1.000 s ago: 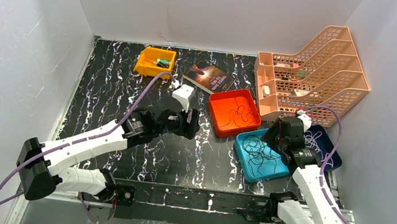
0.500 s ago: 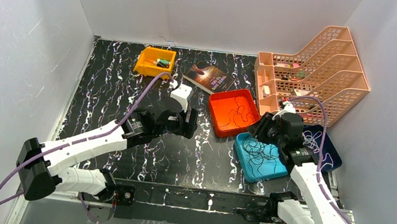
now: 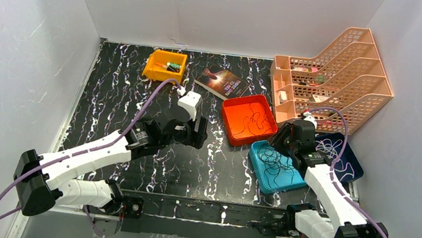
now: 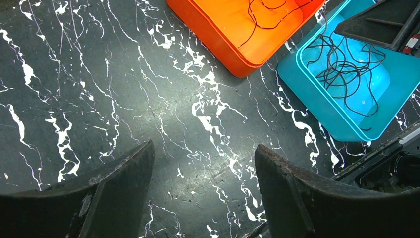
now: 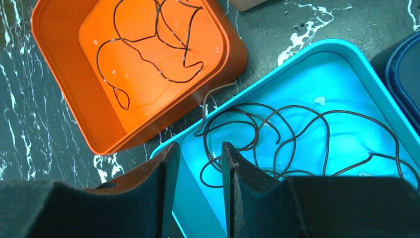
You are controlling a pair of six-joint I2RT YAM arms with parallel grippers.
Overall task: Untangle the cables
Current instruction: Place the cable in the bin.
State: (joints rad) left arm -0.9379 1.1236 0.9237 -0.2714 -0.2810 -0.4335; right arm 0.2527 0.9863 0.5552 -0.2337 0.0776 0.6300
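Right gripper (image 5: pixel 198 148): jaws narrowly parted, nothing between them. The dark cables (image 5: pixel 295 141) lie just beyond the tips, in the teal tray (image 5: pixel 317 49). Left gripper (image 4: pixel 203 148) gapes wide, empty. We should straddle one outer loop, not the knot.

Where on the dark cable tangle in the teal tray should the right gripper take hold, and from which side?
Probably the outer loop at the tangle's corner nearest the orange tray, from straight above. That loop lies at the edge of the denser crossings, and the teal tray's walls block a sideways approach. The right gripper hangs over that corner, open.
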